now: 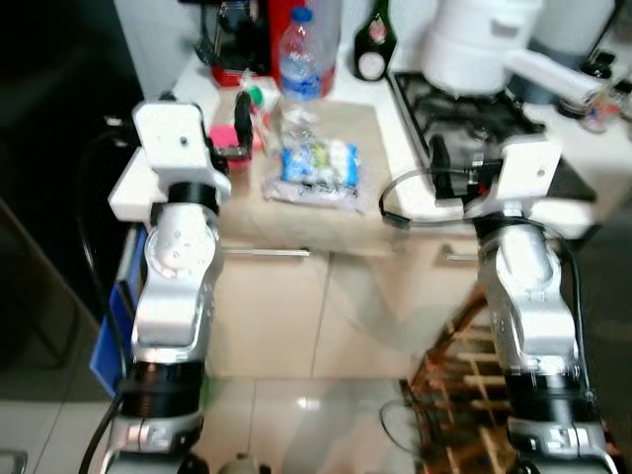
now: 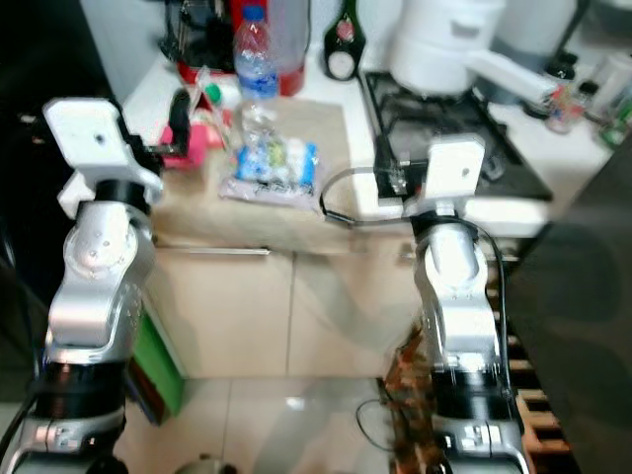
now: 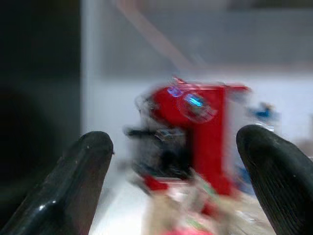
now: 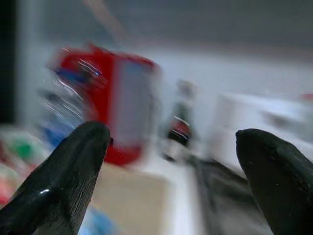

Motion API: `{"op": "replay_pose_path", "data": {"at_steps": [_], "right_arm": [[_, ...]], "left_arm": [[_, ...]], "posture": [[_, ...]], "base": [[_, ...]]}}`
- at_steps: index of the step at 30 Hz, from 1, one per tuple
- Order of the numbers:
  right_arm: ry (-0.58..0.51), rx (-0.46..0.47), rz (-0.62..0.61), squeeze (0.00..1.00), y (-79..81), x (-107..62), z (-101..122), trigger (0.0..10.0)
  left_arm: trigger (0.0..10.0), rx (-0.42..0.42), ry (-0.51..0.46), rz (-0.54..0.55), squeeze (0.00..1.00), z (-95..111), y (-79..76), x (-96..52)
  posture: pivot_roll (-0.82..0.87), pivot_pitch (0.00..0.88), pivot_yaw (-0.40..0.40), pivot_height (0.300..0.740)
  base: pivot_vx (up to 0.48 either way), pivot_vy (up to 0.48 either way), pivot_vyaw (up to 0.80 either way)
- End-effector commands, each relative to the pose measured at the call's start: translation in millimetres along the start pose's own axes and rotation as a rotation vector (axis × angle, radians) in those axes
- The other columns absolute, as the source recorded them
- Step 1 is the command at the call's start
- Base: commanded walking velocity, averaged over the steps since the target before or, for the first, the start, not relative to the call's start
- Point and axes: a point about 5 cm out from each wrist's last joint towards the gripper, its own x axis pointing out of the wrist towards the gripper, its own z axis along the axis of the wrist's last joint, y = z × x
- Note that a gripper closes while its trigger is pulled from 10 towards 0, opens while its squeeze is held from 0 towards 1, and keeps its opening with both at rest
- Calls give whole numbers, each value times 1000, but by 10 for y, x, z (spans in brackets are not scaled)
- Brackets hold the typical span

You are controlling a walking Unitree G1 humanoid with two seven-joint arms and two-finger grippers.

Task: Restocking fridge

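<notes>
You stand facing the counter, both arms raised in front of it, nothing in hand. The left gripper is spread wide and empty, its two black fingers framing a red coffee machine at the far left of the counter; in the head views it hovers at the counter's left edge beside a small pink item. The right gripper is likewise wide apart and empty, held near the front edge of the stove. The goods to restock sit on the tan mat between the arms: a clear water bottle upright, and just in front of it a plastic-wrapped pack with blue and white printing lying flat. A dark bottle and a white appliance stand farther back. This reads as the approach before the first pick. Your next move calls for choosing one item, likely the bottle or the pack, and bringing the left gripper rightward and down around it. Wrist views are blurred, so settle before closing.
</notes>
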Motion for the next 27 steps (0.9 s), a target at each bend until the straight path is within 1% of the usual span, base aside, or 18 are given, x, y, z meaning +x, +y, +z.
{"op": "replay_pose_path", "data": {"at_steps": [1,2,3,4,6,7,8,10,11,12,14,15,17,18,21,22,23,27], "right_arm": [[-29,8,-16,0,-77,44,120,10000],[-40,13,-13,0,-69,80,165,10000],[-48,31,-8,0,-56,165,218,10000],[-48,31,-8,0,-56,165,218,10000],[-57,67,0,0,-24,334,307,10000],[-57,67,0,0,-24,334,307,10000],[-51,96,6,0,7,492,370,10000],[-43,115,2,0,12,577,414,10000],[-43,115,2,0,12,577,414,10000],[-44,131,1,0,18,626,461,10000],[-65,140,35,0,70,722,625,10000],[-65,140,35,0,70,722,625,10000],[-31,89,107,0,148,806,661,10000],[-22,83,118,0,153,836,650,10000],[-17,84,121,0,151,861,641,10000],[10,119,173,0,192,955,612,10000],[43,125,207,0,216,989,578,10000],[90,137,234,0,224,1026,531,10000]], "left_arm": [[10000,-2,-57,-31,0,136,-88,49],[10000,1,-66,-35,0,162,-94,58],[10000,1,-73,-51,0,179,-115,72],[10000,1,-73,-51,0,179,-115,72],[10000,5,-65,-78,0,172,-158,94],[10000,5,-65,-78,0,172,-158,94],[10000,42,-36,-60,0,125,-180,119],[10000,80,13,-21,0,65,-168,142],[10000,80,13,-21,0,65,-168,142],[10000,72,38,-27,0,42,-176,150],[10000,48,33,-35,0,65,-181,147],[10000,48,33,-35,0,65,-181,147],[10000,24,29,-30,0,71,-166,138],[10000,5,33,-31,0,69,-168,137],[10000,-8,34,-33,0,68,-171,138],[10000,-44,24,-54,0,102,-169,126],[10000,-62,19,-59,0,118,-156,119],[10000,-77,15,-63,0,133,-127,111]], "posture": [[-14,20,-33,740],[-14,20,-33,740],[-6,8,-33,740],[-6,8,-33,740],[3,0,-35,740],[3,0,-35,740],[10,0,-37,740],[21,0,-41,740],[21,0,-41,740],[21,0,-41,740],[29,0,-49,740],[29,0,-49,740],[29,0,-49,740],[36,0,-50,740],[36,0,-50,740],[64,1,-61,740],[69,3,-64,740],[76,4,-67,740]], "base": [[461,0,0],[461,0,0],[465,0,0],[465,0,0],[463,0,0],[465,0,0],[0,0,0],[0,0,0],[0,0,0],[0,0,0],[0,0,0],[0,0,0],[0,0,0],[0,0,0],[0,0,0],[0,0,0],[0,0,0],[0,0,0]]}}
